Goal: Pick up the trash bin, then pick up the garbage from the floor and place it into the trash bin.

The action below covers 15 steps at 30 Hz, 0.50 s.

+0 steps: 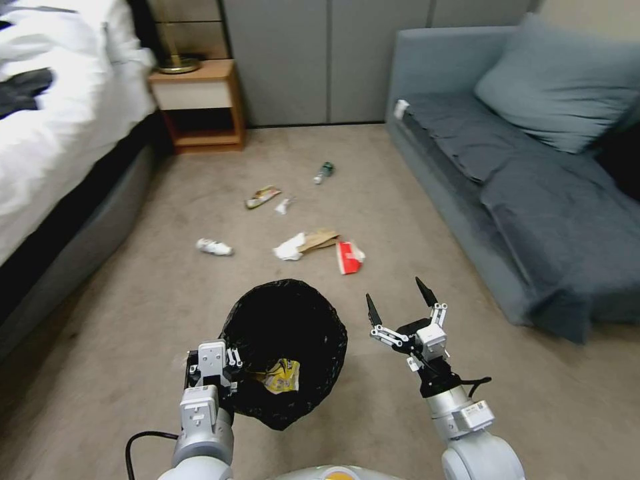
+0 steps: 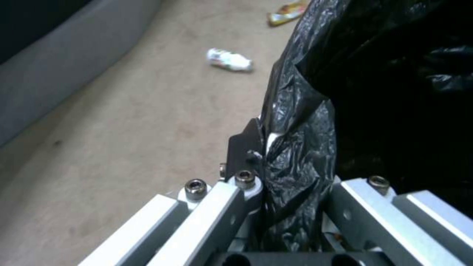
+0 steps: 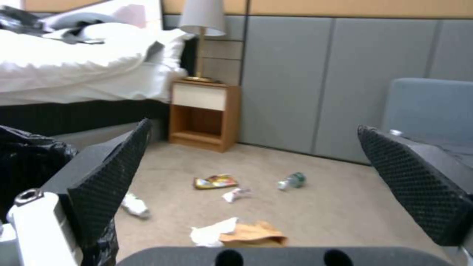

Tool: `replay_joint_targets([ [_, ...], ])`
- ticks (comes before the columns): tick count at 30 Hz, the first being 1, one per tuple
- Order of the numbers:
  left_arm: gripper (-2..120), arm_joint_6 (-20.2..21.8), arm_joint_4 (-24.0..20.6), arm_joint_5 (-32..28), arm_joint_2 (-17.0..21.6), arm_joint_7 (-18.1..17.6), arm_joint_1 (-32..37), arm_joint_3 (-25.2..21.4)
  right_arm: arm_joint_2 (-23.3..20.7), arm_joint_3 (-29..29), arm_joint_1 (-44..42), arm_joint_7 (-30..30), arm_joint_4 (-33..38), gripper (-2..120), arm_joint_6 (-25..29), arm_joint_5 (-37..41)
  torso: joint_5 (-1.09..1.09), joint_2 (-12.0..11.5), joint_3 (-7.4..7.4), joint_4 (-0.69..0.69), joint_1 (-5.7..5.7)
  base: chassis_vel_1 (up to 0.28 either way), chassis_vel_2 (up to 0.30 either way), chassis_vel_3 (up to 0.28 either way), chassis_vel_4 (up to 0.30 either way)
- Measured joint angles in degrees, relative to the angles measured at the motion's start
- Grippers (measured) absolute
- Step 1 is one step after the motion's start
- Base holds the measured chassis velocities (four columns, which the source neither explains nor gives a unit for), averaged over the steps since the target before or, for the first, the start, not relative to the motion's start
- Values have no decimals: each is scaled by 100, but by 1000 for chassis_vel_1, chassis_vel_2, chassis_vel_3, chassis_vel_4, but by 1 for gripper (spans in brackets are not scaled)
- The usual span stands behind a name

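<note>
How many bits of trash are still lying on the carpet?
7: small bottle farthest off, yellow wrapper, tiny scrap, white bottle toward the bed, tissue, brown paper bag, red-white carton. The trash bin may hide more.

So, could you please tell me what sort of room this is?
Probably a hotel-style bedroom: a bed with white bedding, a wooden nightstand carrying a lamp, and a grey sofa on carpet.

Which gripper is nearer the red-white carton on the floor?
Right. The open right gripper hangs just short of the carton; the left gripper sits farther back, shut on the bin rim.
</note>
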Motion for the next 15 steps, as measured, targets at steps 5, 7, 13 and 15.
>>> replay_joint_targets([
  [5,3,-34,43,10,-6,-1,-11,-5,6,1,-11,-19,-5,100,1,8,0,0,0,1,0,89,85,82,101],
  [7,3,-36,56,23,-9,-2,-20,-5,8,7,-13,-24,1,100,2,14,0,0,0,0,0,26,23,10,21],
  [13,3,-52,69,70,-10,16,-18,8,17,43,-33,-29,34,100,7,22,0,0,0,-2,1,0,0,0,0],
  [15,3,-54,69,73,-9,17,-16,9,23,57,-35,-24,36,100,10,22,0,0,0,-2,1,0,0,0,0],
])
